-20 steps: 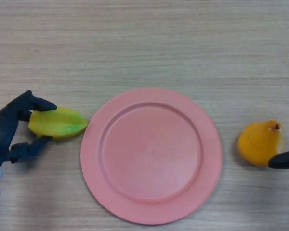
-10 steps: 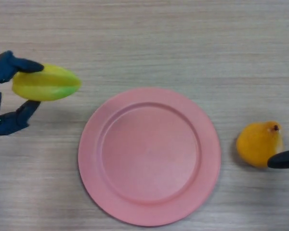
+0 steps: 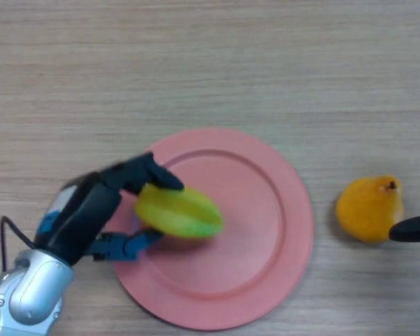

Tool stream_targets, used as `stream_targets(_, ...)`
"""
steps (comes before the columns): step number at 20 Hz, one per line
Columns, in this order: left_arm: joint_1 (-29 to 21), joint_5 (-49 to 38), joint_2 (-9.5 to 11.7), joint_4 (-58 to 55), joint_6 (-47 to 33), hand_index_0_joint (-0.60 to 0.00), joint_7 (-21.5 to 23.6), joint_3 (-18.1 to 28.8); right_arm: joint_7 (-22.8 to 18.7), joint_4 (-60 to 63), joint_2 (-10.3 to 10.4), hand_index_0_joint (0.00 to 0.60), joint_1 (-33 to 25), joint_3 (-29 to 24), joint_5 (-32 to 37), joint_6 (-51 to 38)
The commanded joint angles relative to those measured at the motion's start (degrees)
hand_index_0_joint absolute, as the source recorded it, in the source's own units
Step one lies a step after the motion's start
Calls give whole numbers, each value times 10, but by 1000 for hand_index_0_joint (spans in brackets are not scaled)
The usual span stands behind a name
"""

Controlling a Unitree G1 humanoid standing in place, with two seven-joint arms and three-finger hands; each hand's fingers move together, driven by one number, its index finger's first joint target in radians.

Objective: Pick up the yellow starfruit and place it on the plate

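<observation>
The yellow-green starfruit (image 3: 180,211) is held in my left hand (image 3: 91,213), pinched between fingers above and thumb below. It hangs over the left half of the pink plate (image 3: 266,210); I cannot tell whether it touches the plate. My right hand (image 3: 413,228) shows only as a black tip at the right edge, idle beside an orange pear-shaped fruit.
An orange pear-shaped fruit (image 3: 369,208) lies on the wooden table (image 3: 210,63) to the right of the plate, lower than my right hand's tip.
My left hand lifted the starfruit off the table left of the plate, then carried it right, over the plate's left half. The plate stayed in place. The right hand stayed put.
</observation>
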Motion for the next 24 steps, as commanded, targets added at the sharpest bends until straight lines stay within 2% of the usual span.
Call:
stream_targets(1, -22, -54, 8, -31, -54, -600, 67, 29, -22, -41, -19, 0, -8, -29, 18, -65)
stream_targets(2, -23, -52, 9, -30, -56, -450, 68, 28, -22, -42, -19, 0, -8, -29, 18, -64)
stream_targets(3, -22, -50, 10, -28, -58, -350, 67, 27, -22, -43, -19, 0, -8, -29, 18, -62)
stream_targets(4, -22, -44, 11, -25, -64, -200, 67, 27, -22, -47, -18, 0, -6, -30, 19, -56)
stream_targets(6, -11, -48, 19, -30, -102, 0, 61, 39, -22, -60, -15, 0, -5, -27, 19, -41)
stream_targets(9, -8, -67, 23, -39, -144, 0, 46, 55, -21, -65, -17, 0, -10, -18, 9, -31)
stream_targets(11, -14, -90, 26, -47, -170, 0, 75, 76, -20, -73, -14, 0, -9, -13, 10, -26)
stream_targets(15, -28, -213, 36, -86, -148, 0, 85, 122, -27, -73, -14, 0, -16, -2, 5, -23)
stream_targets(16, -33, -291, 39, -118, -77, 0, 73, 136, -30, -70, -16, 0, -23, 5, -2, -20)
stream_targets(17, -33, -320, 40, -133, -39, 0, 70, 141, -31, -69, -17, 0, -24, 7, -6, -23)
stream_targets(18, -41, -391, 44, -180, 89, 0, 72, 153, -31, -65, -18, 0, -27, 11, -9, -25)
stream_targets(20, -48, -435, 41, -202, 174, 0, 85, 149, -30, -62, -18, 0, -29, 11, -9, -29)
stream_targets(24, -66, -470, 44, -205, 215, 0, 104, 144, -29, -48, -19, 0, -35, 17, 2, -33)
